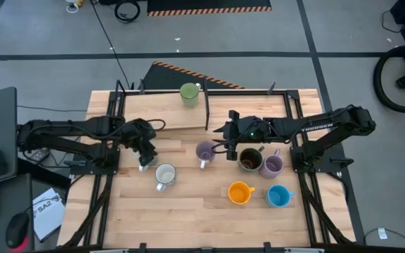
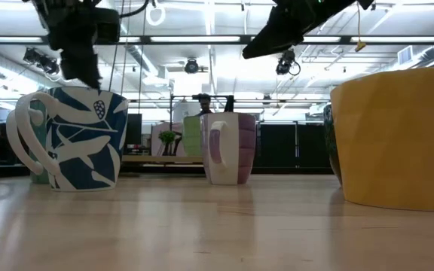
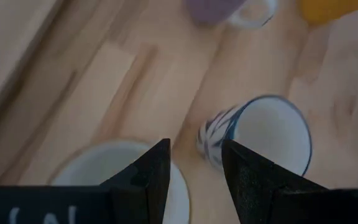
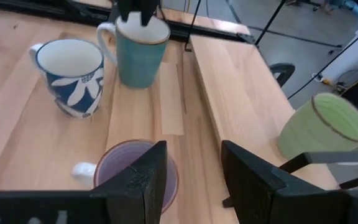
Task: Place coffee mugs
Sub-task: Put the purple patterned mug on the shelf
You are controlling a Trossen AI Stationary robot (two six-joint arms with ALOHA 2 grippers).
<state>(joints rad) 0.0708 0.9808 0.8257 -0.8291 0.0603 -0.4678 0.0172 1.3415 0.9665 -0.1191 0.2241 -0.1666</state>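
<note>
Several coffee mugs stand on their bases on the wooden table (image 1: 188, 211). They include a white one with blue leaves (image 1: 164, 176), a lilac one (image 1: 204, 151), a dark brown one (image 1: 250, 160), a second lilac one (image 1: 273, 165), an orange one (image 1: 239, 192) and a blue one (image 1: 278, 195). A green mug (image 1: 189, 93) stands on the far board. My left gripper (image 1: 145, 160) hangs open just above a teal mug with a pale handle (image 4: 138, 53), which stands beside the leaf mug (image 4: 73, 74). My right gripper (image 1: 228, 145) hovers open, high above the table between the first lilac mug (image 4: 135, 171) and the brown one.
A raised wooden board (image 1: 259, 105) runs along the far side, with a thin dark upright (image 1: 207, 109) on it. Black frame rails (image 1: 111, 183) flank the table on both sides. Bare wood lies at the near left (image 1: 153, 218).
</note>
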